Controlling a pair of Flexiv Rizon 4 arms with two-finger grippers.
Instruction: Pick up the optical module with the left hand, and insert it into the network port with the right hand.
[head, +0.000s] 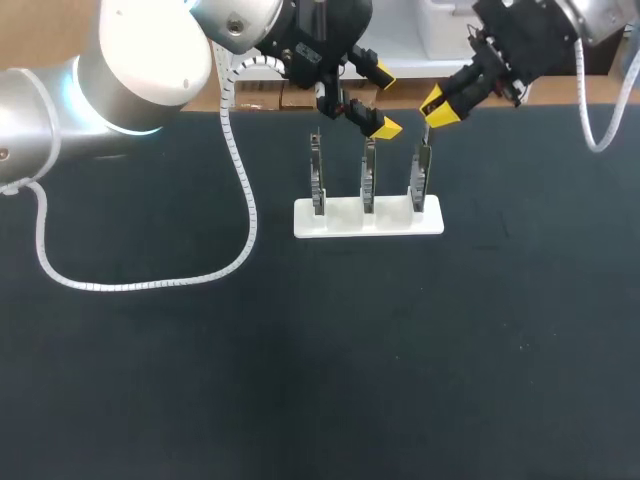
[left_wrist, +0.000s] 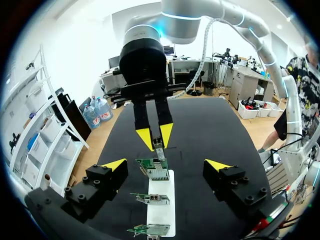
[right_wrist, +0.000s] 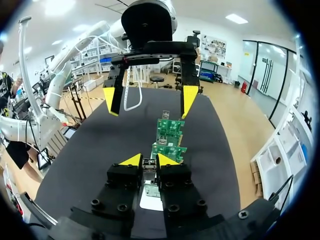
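A: Closest to the lens is your left arm (head: 150, 60), bulking over the dark surface (head: 300, 380). Your left pincer (head: 384, 100) hangs spread wide and empty above the middle board (head: 368, 178) of the three standing in the white holder (head: 340, 222).

B: Further right, your right pincer (head: 438, 108) is clamped on the optical module (right_wrist: 148, 165). It sits between the yellow tips, just over the right board (head: 421, 180).

A: Treat that module as small, light and rigid, I'd judge. Its smooth metal sides may slip if you squeeze loosely.

B: So hold it by the two flat sides near the back and keep the nose free, as you seem to have it.

A: The network port (left_wrist: 159, 174) looks to be the silvery cage on that right board. That board is thin and only slotted upright, so push straight along the port. A skewed shove could lean it or bend the contacts.
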